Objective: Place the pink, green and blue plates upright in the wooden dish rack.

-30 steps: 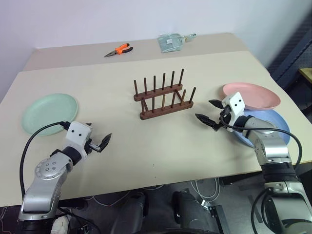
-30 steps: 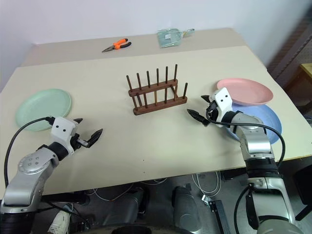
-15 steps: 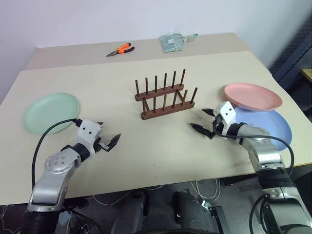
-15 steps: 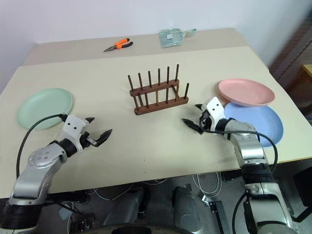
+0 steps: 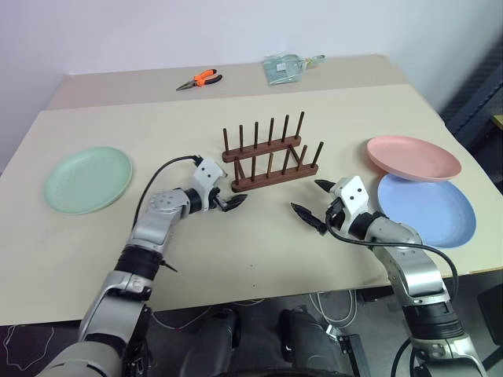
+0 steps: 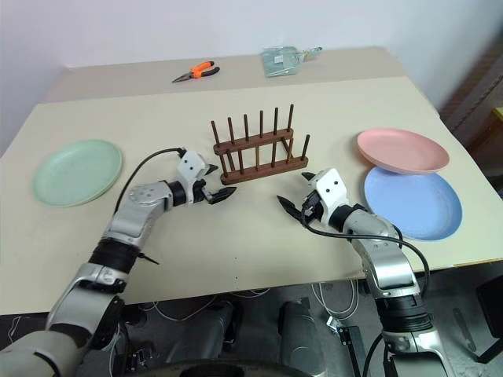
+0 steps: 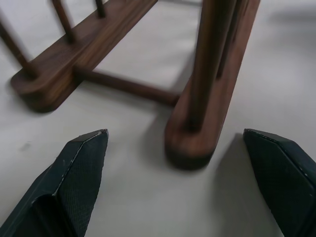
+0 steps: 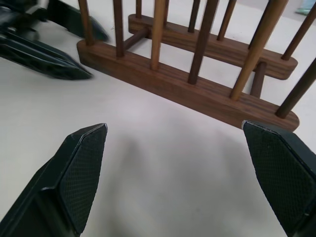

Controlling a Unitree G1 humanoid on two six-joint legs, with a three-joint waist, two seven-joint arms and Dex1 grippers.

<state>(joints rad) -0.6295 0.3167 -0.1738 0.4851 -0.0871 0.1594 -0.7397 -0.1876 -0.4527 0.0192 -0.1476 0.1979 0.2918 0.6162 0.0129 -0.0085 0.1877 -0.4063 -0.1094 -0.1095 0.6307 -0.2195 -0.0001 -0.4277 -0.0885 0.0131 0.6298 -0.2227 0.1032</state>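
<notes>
My left hand [image 5: 229, 202] sits just left of centre in the head view, right at the near left end of the wooden dish rack [image 5: 271, 158], fingers apart, the end of the rack's near rail between them. In its wrist view the two black fingertips [image 7: 81, 170] straddle the rounded end of the rack's near rail, close to it; I can't tell whether they touch. My right hand [image 5: 313, 206] is right of centre, below the rack's right end, fingers spread wide and empty, pointing toward the rack. Its wrist view looks along the near rail with its upright pegs, and the left hand's dark fingers show in that view's upper left corner.

The rack stands empty in the middle of the surface [image 5: 236, 251]. The green plate [image 5: 87, 179] lies flat at the far left of the frame, well apart from everything. At the right, the pink plate [image 5: 413, 156] lies with its near edge overlapping the far edge of the blue plate [image 5: 426, 210], both flat. Along the top of the frame, orange-handled pliers [image 5: 198, 79] lie left of centre and a pale green packet [image 5: 284, 68] right of them.
</notes>
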